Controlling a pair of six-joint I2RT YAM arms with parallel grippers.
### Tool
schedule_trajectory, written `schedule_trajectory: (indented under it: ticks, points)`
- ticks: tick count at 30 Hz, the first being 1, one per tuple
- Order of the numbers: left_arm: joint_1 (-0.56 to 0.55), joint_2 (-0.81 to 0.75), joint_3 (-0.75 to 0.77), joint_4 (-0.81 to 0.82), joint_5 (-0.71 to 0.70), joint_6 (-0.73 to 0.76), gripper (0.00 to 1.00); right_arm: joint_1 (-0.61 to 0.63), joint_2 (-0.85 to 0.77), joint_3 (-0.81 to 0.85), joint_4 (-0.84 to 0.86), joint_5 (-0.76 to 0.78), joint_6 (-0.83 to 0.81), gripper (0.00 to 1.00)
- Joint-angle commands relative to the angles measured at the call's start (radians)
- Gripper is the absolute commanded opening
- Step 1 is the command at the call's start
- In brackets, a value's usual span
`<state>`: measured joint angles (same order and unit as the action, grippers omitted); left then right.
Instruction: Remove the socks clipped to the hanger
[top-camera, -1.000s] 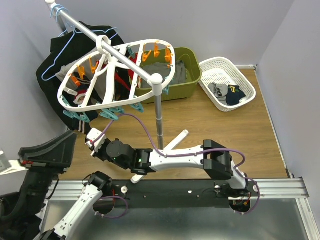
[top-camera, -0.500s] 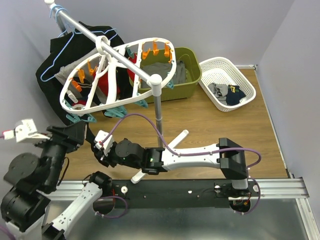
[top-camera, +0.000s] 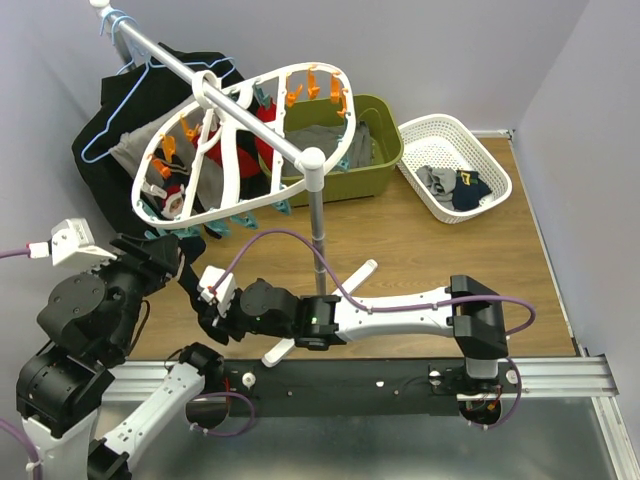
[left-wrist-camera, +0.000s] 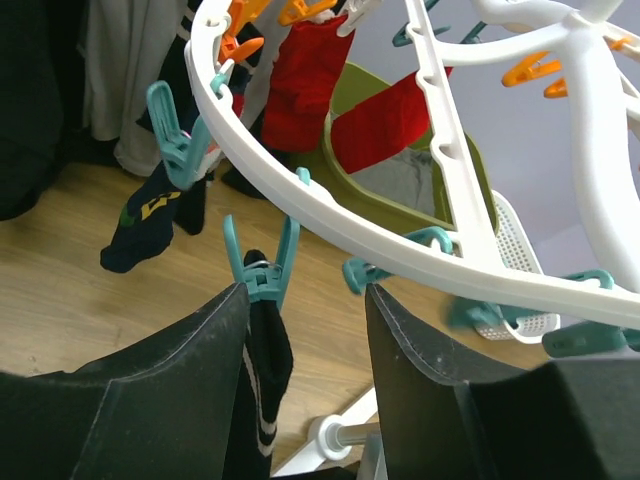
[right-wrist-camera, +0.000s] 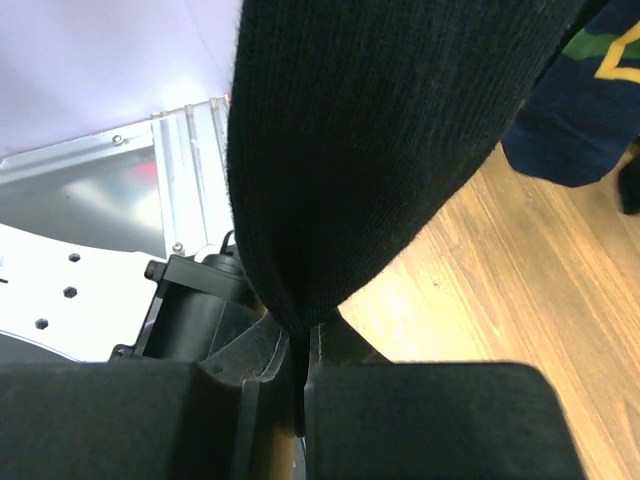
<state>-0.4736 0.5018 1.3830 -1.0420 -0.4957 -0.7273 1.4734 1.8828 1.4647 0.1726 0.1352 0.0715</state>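
Note:
The white lattice hanger (top-camera: 240, 205) hangs tilted from the rail, with its rim (left-wrist-camera: 330, 215) crossing the left wrist view. Red socks (left-wrist-camera: 310, 75) and a navy sock with yellow marks (left-wrist-camera: 150, 215) hang from its pegs. A black sock with white stripes (left-wrist-camera: 262, 345) hangs from a teal peg (left-wrist-camera: 262, 275). It lies between the fingers of my open left gripper (left-wrist-camera: 305, 300), close to the left finger. My right gripper (right-wrist-camera: 300, 340) is shut on the lower end of a black knitted sock (right-wrist-camera: 370, 150). That gripper (top-camera: 203, 305) sits below the hanger's near rim.
A green bin (top-camera: 385, 130) holding grey cloth stands behind the rack pole (top-camera: 318, 230). At the back right a white basket (top-camera: 430, 130) holds loose socks. A large black garment on a thin blue wire hanger (top-camera: 105, 125) hangs at the far left.
My left arm has come down beside the hanger and its gripper has opened wider. The hanger has tilted and swung. My right gripper has drawn slightly nearer, still shut.

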Motion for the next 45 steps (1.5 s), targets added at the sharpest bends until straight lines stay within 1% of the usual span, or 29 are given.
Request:
schedule_trajectory:
  ticks: [1,3,7,10,12,15,18,19,20,22,25,30,31,34,35,40,42,43,45]
  points:
    - [0.0,0.033,0.01,-0.035,-0.072,-0.017,0.59,0.007,-0.044,-0.021,-0.025,-0.022,0.01,0.06]
    - [0.0,0.037,-0.007,-0.024,-0.072,-0.001,0.59,0.008,-0.048,-0.023,-0.025,-0.023,0.007,0.06]
    - [-0.002,0.035,-0.045,0.034,-0.075,0.028,0.63,0.008,-0.054,-0.027,-0.025,-0.017,0.007,0.07]
    - [-0.002,0.046,-0.065,0.051,-0.096,0.042,0.63,0.007,-0.06,-0.035,-0.027,-0.014,0.008,0.07]
    - [0.0,0.052,-0.082,0.065,-0.112,0.051,0.61,0.007,-0.074,-0.043,-0.019,-0.014,0.01,0.06]
    - [0.0,0.049,-0.099,0.105,-0.122,0.075,0.55,0.007,-0.086,-0.053,-0.012,-0.008,0.013,0.06]
    - [-0.002,0.05,-0.091,0.128,-0.127,0.097,0.38,0.007,-0.093,-0.055,-0.013,-0.008,0.014,0.06]
    - [0.0,0.05,-0.09,0.129,-0.129,0.098,0.23,0.008,-0.093,-0.055,-0.016,-0.008,0.016,0.06]
    - [0.0,0.052,-0.084,0.134,-0.129,0.103,0.17,0.007,-0.096,-0.055,-0.018,-0.008,0.014,0.06]
    - [0.0,0.05,-0.078,0.132,-0.124,0.103,0.06,0.007,-0.096,-0.06,-0.019,-0.006,0.017,0.06]
    - [-0.002,0.046,-0.07,0.138,-0.104,0.117,0.0,0.008,-0.099,-0.069,-0.027,-0.005,0.022,0.06]
    - [0.0,0.049,-0.044,0.145,-0.066,0.152,0.0,0.019,-0.12,-0.101,-0.058,0.023,0.034,0.06]
    - [0.0,0.049,-0.042,0.148,-0.046,0.161,0.0,0.027,-0.128,-0.112,-0.068,0.029,0.037,0.04]
    - [0.0,0.031,-0.051,0.181,0.006,0.178,0.0,0.05,-0.171,-0.147,-0.132,0.099,0.047,0.04]
    - [0.0,0.015,-0.062,0.204,0.02,0.18,0.0,0.056,-0.186,-0.17,-0.149,0.15,0.05,0.03]
    - [0.0,-0.037,-0.079,0.241,0.068,0.164,0.0,0.083,-0.361,-0.288,-0.241,0.21,0.105,0.03]
    - [0.0,-0.052,-0.084,0.244,0.078,0.146,0.0,0.094,-0.422,-0.355,-0.26,0.234,0.149,0.03]
    - [0.0,-0.057,-0.085,0.246,0.091,0.141,0.0,0.096,-0.485,-0.378,-0.274,0.244,0.166,0.03]
    - [-0.002,-0.069,-0.099,0.254,0.097,0.129,0.0,0.097,-0.54,-0.427,-0.283,0.274,0.209,0.03]
